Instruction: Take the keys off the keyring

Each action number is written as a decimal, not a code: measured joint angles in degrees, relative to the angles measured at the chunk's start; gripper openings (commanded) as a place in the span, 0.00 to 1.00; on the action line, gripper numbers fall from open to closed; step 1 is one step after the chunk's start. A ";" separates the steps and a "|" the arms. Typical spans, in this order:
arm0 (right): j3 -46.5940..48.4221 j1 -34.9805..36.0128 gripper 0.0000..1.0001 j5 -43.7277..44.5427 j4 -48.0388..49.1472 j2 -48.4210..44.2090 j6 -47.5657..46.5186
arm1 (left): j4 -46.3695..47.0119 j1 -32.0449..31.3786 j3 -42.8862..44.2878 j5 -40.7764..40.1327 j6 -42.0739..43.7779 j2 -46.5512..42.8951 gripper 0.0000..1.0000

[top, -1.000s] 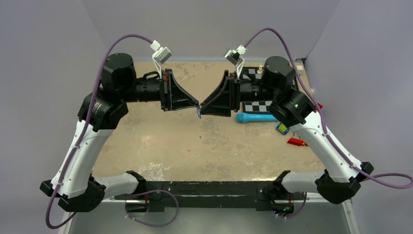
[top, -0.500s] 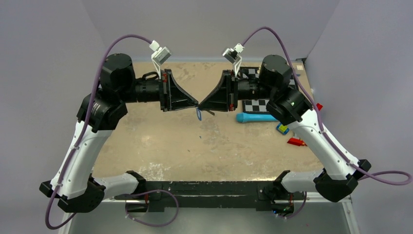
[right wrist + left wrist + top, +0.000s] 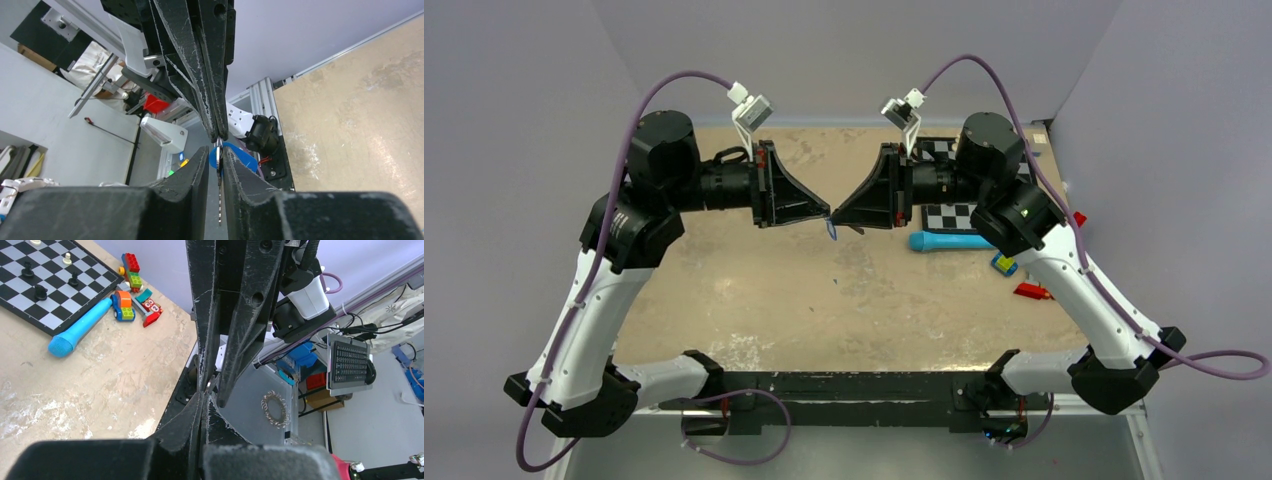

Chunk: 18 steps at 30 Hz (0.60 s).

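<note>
Your left tool (image 3: 827,216), clenched on the keys (image 3: 831,232), meets the right tool (image 3: 836,220) tip to tip; right grip cannot be told; bare counter (image 3: 774,290) beneath

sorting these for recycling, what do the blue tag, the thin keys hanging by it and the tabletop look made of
The blue tag looks like plastic: smooth, evenly bright blue. The keys seem bare metal: grey, a thin sliver edge-on. The tabletop is perhaps painted board: matte beige, worn to whitish patches.
</note>
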 measured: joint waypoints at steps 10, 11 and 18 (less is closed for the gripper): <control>-0.20 -0.02 0.06 0.09 0.11 -0.02 0.15 | 0.00 0.00 0.00 -0.33 0.00 -0.28 0.00; -0.22 -0.02 0.03 0.13 0.15 -0.02 0.13 | 0.00 0.00 0.00 -0.48 0.00 -0.39 0.00; -0.66 0.00 0.00 0.17 1.27 -0.04 0.24 | 0.00 -0.02 0.00 -1.01 -0.42 -0.83 0.25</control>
